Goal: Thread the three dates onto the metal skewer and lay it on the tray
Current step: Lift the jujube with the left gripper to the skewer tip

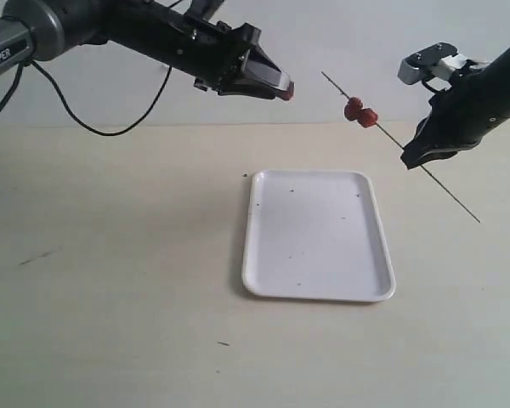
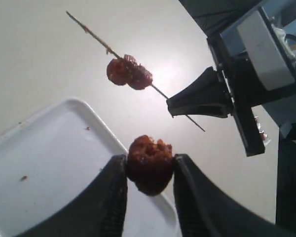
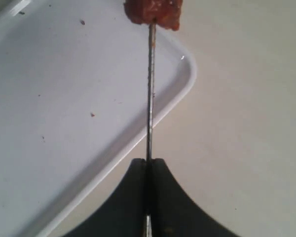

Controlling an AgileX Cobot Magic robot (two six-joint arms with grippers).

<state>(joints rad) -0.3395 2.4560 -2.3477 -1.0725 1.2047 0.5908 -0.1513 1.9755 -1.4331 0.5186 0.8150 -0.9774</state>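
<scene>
The white tray point(image 1: 318, 236) lies flat on the table, below both arms. Above it my right gripper point(image 1: 410, 158) is shut on the metal skewer point(image 1: 396, 145), which slants up to the left. Two dates point(image 1: 360, 113) sit side by side on the skewer, short of its bare tip. My left gripper point(image 1: 286, 90) hangs in the air left of that tip, shut on the third date point(image 2: 149, 164). In the left wrist view the two threaded dates point(image 2: 129, 72) show beyond the held one. The right wrist view shows the skewer point(image 3: 150, 94) running from the shut fingers to a date point(image 3: 154, 13).
The tray's rim point(image 3: 153, 116) passes under the skewer. A black cable point(image 1: 85, 119) hangs behind the left arm. A few dark specks point(image 1: 223, 343) lie on the beige table near the tray.
</scene>
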